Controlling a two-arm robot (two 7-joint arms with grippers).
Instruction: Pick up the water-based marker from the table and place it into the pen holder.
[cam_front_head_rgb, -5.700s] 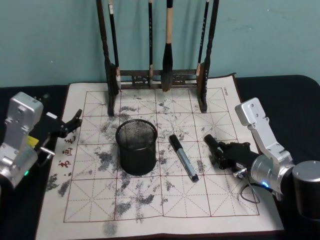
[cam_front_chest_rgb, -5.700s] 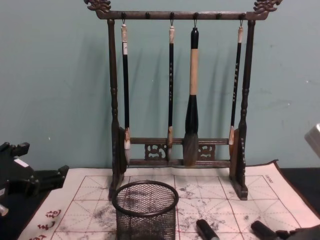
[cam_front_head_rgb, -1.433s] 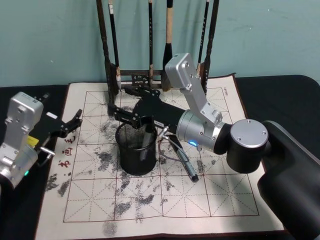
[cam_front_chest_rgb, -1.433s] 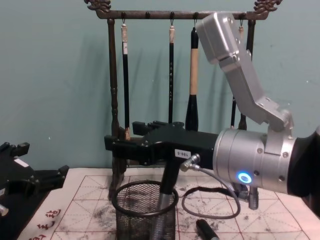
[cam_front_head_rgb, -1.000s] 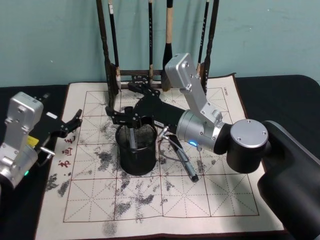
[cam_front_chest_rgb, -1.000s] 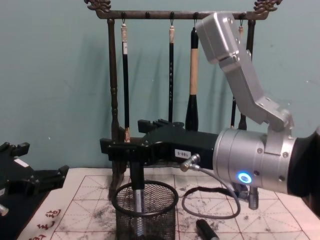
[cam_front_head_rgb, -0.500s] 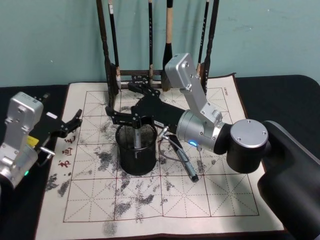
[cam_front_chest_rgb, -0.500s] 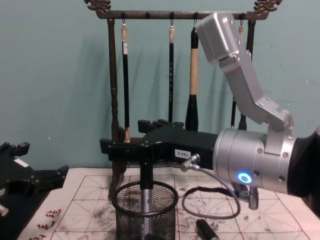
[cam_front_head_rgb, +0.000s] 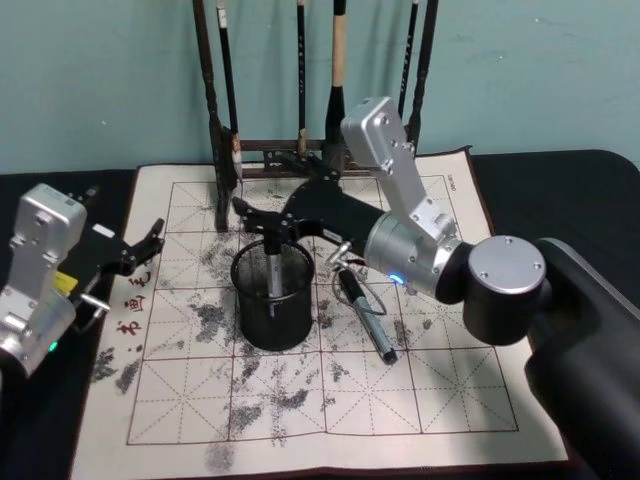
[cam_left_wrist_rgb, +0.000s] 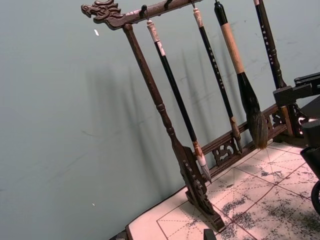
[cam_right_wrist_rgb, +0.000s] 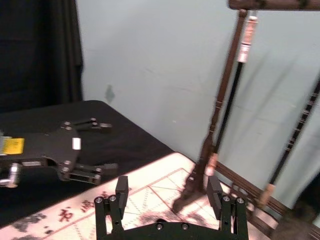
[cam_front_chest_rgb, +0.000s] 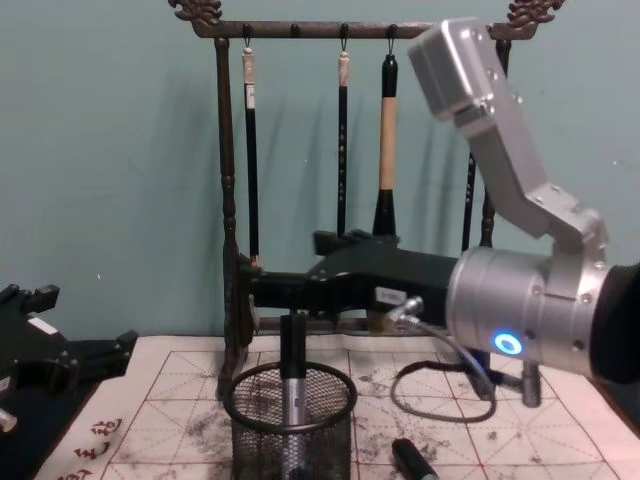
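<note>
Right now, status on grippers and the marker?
Right gripper above pen holder, fingers open. Marker stands inside it. Left gripper parked at mat left edge, open. Second marker lies right of holder.

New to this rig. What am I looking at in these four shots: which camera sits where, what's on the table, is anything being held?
This is a robot with two arms, each ending in a gripper. One picture is taken from its head, looking down at the work. One is from its chest, looking across the table. The other two come from a camera on each wrist.

On the dark table lies a cream calligraphy mat with a red grid and ink stains. On the mat stand a black mesh pen holder and, behind it, a tall wooden rack hung with brushes.

The right gripper hangs just over the holder with its fingers open, gripping nothing. A marker stands upright inside the holder. A second marker lies on the mat beside the holder. The left gripper is parked, open, at the mat's left edge.
</note>
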